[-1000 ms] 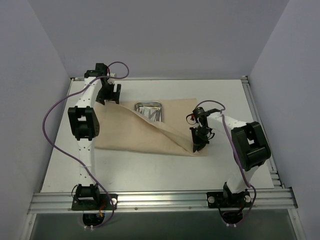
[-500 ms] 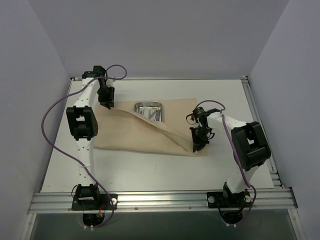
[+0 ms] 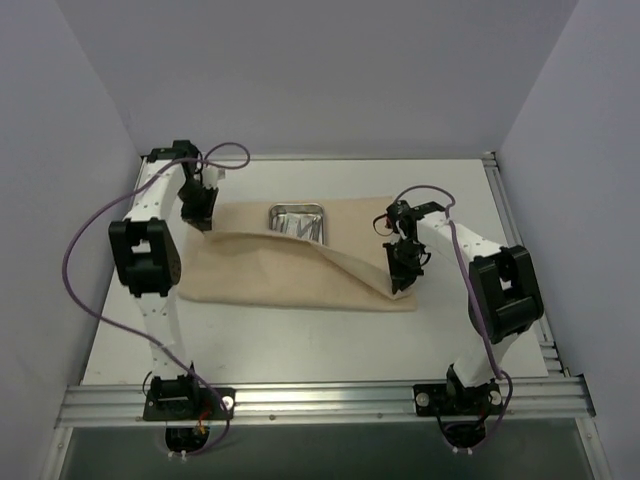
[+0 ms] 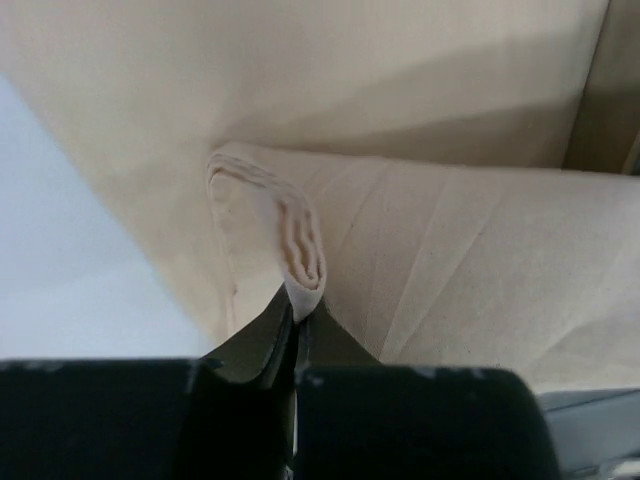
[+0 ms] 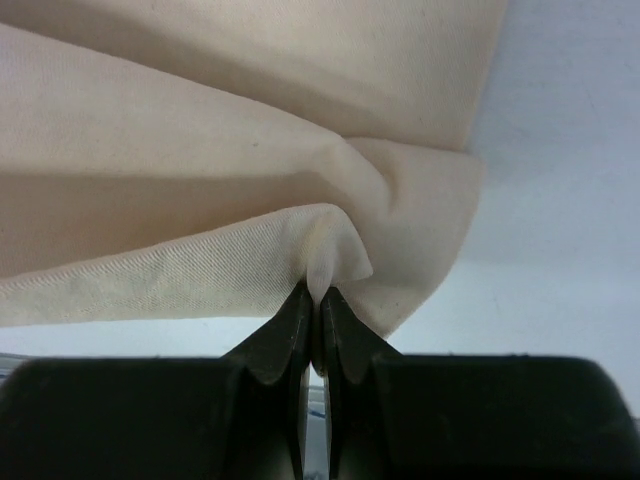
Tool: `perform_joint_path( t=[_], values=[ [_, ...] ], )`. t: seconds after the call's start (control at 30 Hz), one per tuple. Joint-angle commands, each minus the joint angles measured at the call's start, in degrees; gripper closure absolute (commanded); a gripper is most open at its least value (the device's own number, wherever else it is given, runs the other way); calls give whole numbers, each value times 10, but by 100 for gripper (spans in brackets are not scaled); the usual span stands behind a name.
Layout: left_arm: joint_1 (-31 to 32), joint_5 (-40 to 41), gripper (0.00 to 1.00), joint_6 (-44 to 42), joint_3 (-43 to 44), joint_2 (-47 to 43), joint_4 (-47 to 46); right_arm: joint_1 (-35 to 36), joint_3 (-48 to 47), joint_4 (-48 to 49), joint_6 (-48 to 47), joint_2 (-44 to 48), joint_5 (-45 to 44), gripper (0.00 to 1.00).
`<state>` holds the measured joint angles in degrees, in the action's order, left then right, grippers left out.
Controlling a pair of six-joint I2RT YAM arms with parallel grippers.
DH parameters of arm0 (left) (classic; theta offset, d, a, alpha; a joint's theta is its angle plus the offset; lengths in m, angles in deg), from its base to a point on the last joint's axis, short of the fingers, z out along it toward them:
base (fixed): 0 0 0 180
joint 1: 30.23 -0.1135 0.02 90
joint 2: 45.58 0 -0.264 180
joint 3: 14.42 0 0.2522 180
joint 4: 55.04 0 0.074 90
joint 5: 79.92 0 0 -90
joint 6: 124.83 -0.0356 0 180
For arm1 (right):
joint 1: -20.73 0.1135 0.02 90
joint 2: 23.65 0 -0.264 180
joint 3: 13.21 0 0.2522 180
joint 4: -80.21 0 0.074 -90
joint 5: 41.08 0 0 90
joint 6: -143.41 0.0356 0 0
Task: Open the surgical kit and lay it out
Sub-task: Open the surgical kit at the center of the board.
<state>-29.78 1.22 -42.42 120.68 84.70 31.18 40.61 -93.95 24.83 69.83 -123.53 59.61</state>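
Top external view shows us the beige cloth wrap (image 3: pixel 290 280) lying partly open in the middle of the white table (image 3: pixel 300 345). The small steel tray (image 3: pixel 299 218) peeks out at its far edge. We see the left gripper (image 3: pixel 198 218) squeezed tight on a folded corner of the wrap at the far left. The right gripper (image 3: pixel 398 283) pinches an edge at the near right and holds it up a little.

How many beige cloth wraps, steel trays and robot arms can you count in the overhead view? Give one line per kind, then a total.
beige cloth wrap: 1
steel tray: 1 (the instruments in it are too small to count)
robot arms: 2, left arm and right arm
Total: 4
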Motion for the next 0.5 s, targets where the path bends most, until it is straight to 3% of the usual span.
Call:
perform_joint_path(
  t=[0.0, 0.2, 0.47],
  values=[
    [-19, 11, 98, -112, -129, -167, 119, -9, -13, -121, 11, 36, -29, 100],
    [-11, 59, 98, -219, -349, -296, 145, -4, 30, -135, 14, 31, -1, 100],
    [71, 143, 90, -296, -506, -383, 128, -1, 34, -145, 16, 6, -13, 100]
  ],
)
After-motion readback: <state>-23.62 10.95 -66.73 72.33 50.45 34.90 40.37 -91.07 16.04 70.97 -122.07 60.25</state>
